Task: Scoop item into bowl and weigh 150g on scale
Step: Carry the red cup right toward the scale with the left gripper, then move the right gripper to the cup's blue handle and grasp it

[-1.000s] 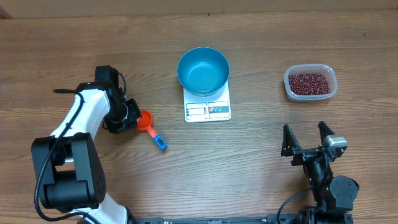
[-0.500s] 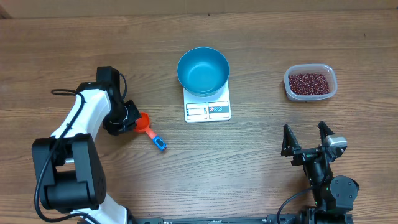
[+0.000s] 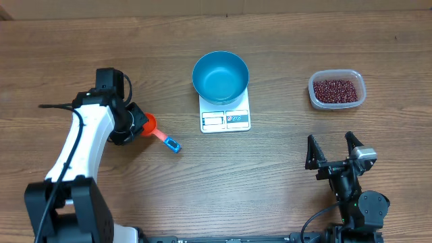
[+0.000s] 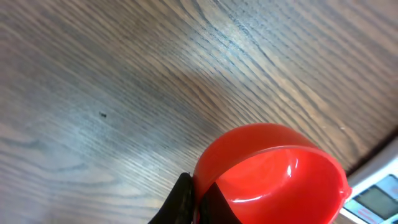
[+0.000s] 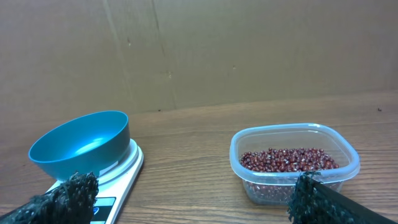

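The blue bowl point(image 3: 220, 76) sits empty on the white scale point(image 3: 225, 119) at the table's middle. Dark red beans point(image 3: 335, 88) fill a clear tub point(image 3: 337, 102) at the right. My left gripper point(image 3: 137, 126) is shut on the rim of a red scoop point(image 3: 149, 125), whose handle with its blue tip point(image 3: 173, 144) points right and toward the front edge. The left wrist view has the red scoop cup point(image 4: 273, 168) empty, pinched by my gripper point(image 4: 198, 202). My right gripper point(image 3: 332, 150) stands open near the front edge, with bowl point(image 5: 81, 143) and beans point(image 5: 289, 160) ahead of it.
A brown cardboard wall point(image 5: 199, 50) backs the wooden table point(image 3: 270, 175). A corner of the scale point(image 4: 379, 196) shows at the lower right of the left wrist view. The scale's display panel point(image 3: 225, 120) faces the front.
My left arm has swung back and left, carrying the scoop a little toward the far-left; the blue handle tip shifted away from the front edge. The right arm stays still.
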You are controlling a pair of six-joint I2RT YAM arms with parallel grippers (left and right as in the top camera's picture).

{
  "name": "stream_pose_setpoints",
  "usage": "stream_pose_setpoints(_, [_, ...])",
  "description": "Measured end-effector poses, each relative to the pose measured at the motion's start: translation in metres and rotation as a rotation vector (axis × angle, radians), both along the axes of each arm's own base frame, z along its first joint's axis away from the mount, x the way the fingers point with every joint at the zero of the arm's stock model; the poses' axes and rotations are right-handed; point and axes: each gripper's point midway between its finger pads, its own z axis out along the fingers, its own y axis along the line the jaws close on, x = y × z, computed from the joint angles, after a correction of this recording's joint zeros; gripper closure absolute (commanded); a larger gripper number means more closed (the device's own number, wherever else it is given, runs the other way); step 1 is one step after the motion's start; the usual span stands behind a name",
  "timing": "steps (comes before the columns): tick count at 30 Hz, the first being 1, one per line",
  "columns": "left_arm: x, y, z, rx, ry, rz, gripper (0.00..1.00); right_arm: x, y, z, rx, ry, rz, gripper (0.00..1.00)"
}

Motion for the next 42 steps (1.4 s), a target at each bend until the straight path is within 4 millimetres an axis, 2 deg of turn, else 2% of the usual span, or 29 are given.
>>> stream_pose_setpoints(7, [-0.006, -0.010, 0.028, -0.017, -0.058, 0.077, 0.96, 0.000, 0.000, 0.000, 0.000, 0.000, 0.000, 0.00])
stream_pose_setpoints(15, [-0.015, -0.040, 0.059, -0.056, -0.134, 0.090, 0.96, 0.000, 0.000, 0.000, 0.000, 0.000, 0.000, 0.00])
stream_pose_setpoints(26, [-0.048, -0.067, 0.058, -0.205, 0.024, 0.238, 0.96, 0.000, 0.000, 0.000, 0.000, 0.000, 0.000, 0.00])
stream_pose_setpoints(34, [-0.069, -0.070, 0.056, -0.222, 0.120, 0.308, 0.95, 0.000, 0.000, 0.000, 0.000, 0.000, 0.000, 0.00])
stream_pose_setpoints(42, [-0.071, -0.068, 0.065, -0.222, 0.088, 0.311, 0.96, 0.000, 0.000, 0.001, -0.001, -0.005, 0.000, 0.00])
